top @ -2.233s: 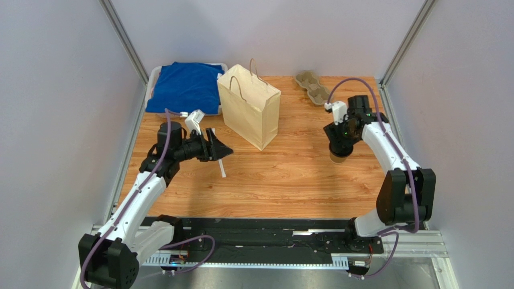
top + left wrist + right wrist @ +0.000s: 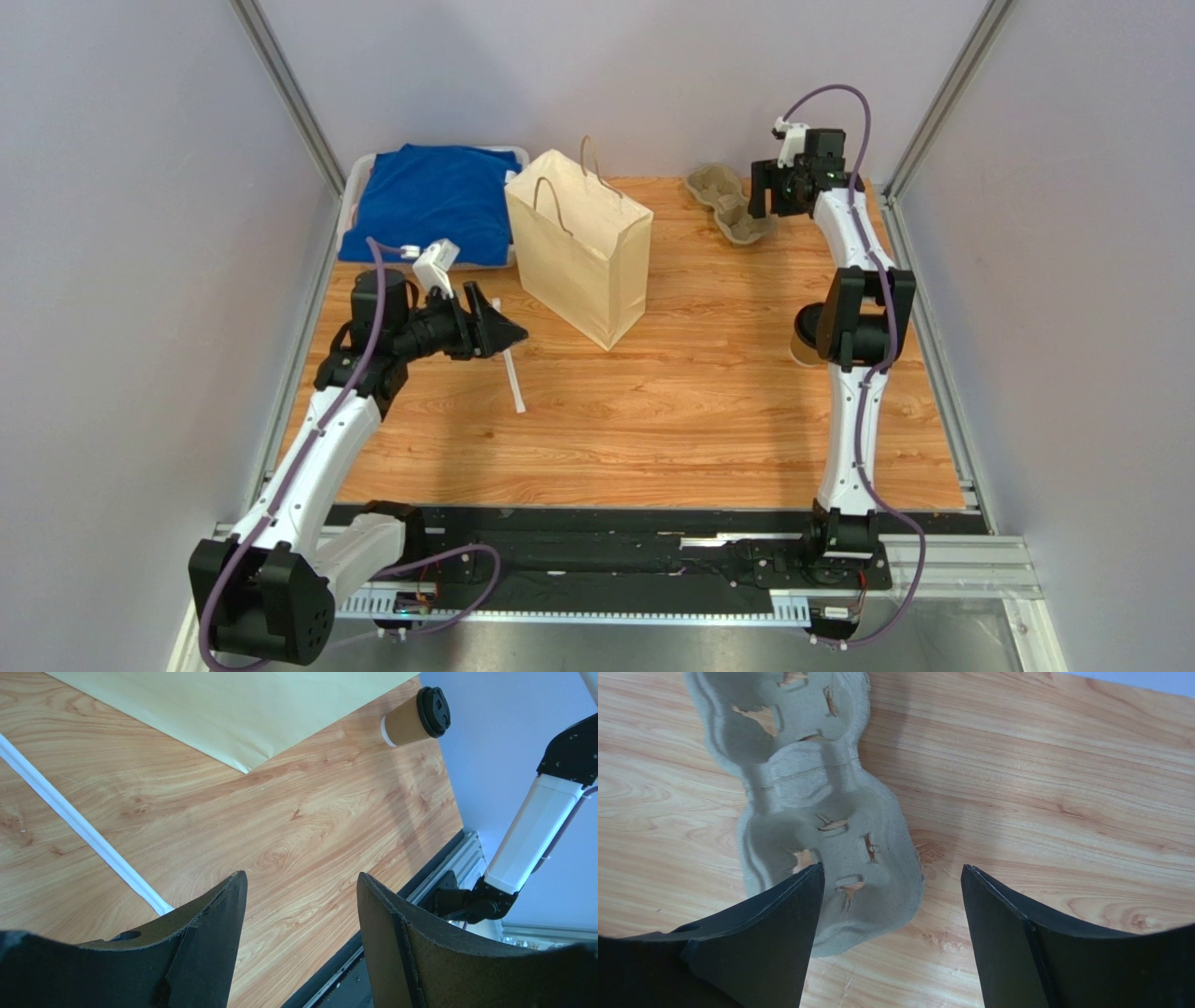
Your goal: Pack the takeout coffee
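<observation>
Right arm has swung off the takeout coffee (image 2: 414,717) and stretched to the far corner, right of the paper bag (image 2: 578,245); left arm has barely shifted. Right gripper (image 2: 889,875) hangs over the near end of the pulp cup tray (image 2: 815,812), fingers apart with nothing pinched and only the tray's end pocket below them. It is likely lining up to take the tray, so the cup gets a carrier before bagging. Coffee stands lid-on on the table (image 2: 673,406), right of the bag and well apart from it, nearer the arm bases than the tray is. The right arm's elbow half hides it from overhead. No gripper touches it. Left gripper (image 2: 302,882) hovers high, left of the bag and aimed across toward it, fingers apart and empty; it is probably placed there to steady or open the bag later. White straw (image 2: 509,367) lies flat beneath that gripper, left of the bag. Bag stands upright, handles up; how wide its mouth gapes I cannot tell. Blue cloth (image 2: 428,200) sits behind and left of the bag. Packing not yet begun: cup is outside the bag.
</observation>
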You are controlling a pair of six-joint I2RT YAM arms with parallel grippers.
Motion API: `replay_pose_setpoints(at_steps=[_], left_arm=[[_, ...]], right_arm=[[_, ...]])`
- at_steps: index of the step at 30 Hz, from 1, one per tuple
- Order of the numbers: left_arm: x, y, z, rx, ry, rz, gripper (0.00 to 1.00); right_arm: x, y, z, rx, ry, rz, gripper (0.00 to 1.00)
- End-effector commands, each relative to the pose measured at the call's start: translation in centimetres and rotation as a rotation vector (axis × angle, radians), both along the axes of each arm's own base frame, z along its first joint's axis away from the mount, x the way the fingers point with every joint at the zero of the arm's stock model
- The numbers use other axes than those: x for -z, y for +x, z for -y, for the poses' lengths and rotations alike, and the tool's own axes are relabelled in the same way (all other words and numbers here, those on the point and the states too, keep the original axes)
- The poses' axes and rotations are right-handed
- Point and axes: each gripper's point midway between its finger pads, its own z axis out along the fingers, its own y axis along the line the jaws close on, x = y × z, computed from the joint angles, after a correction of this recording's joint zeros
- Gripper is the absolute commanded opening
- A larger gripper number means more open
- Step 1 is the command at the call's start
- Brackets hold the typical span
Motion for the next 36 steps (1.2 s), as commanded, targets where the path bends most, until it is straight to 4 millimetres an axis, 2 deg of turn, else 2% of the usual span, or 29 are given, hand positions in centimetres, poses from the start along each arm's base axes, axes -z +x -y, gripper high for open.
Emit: replay_pose_setpoints(at_steps=[1,8,12,20,21,24,30,31,34,36], left_arm=[[-1.5,0.4,-0.2,0.009,0.0,0.052,0.68],[-2.0,0.4,-0.1,0.02,0.0,0.061,0.66],[-2.4,0.3,-0.3,0.017,0.006,0.064,0.65],[-2.7,-0.2,-0.6,0.016,0.016,0.06,0.63],[-2.6,-0.2,-0.6,0.016,0.016,0.058,0.63],[-2.7,-0.2,-0.6,0.015,0.014,0.059,0.62],[-2.8,-0.1,-0.6,0.026,0.015,0.055,0.61],[-2.8,-0.1,-0.6,0.027,0.017,0.054,0.61],[-3.1,0.0,-0.5,0.029,0.017,0.058,0.61],[-3.1,0.1,-0.5,0.028,0.015,0.059,0.61]], right_arm=[[-0.7,2.1,-0.1,-0.01,-0.031,0.086,0.75],[0.9,1.6,-0.7,-0.039,-0.04,0.056,0.66],[1.4,1.2,-0.9,-0.057,-0.039,0.042,0.51],[1.9,0.7,-1.3,-0.082,-0.035,0.02,0.43],[1.9,0.6,-1.3,-0.084,-0.035,0.019,0.38],[1.7,0.3,-1.5,-0.101,-0.036,0.013,0.34],[0.7,-0.5,-1.9,-0.136,-0.033,0.013,0.19],[0.7,-0.6,-1.9,-0.14,-0.032,0.011,0.17],[0.7,-1.0,-2.2,-0.15,-0.022,0.003,0.27],[1.1,-1.1,-2.2,-0.15,-0.013,-0.01,0.29]])
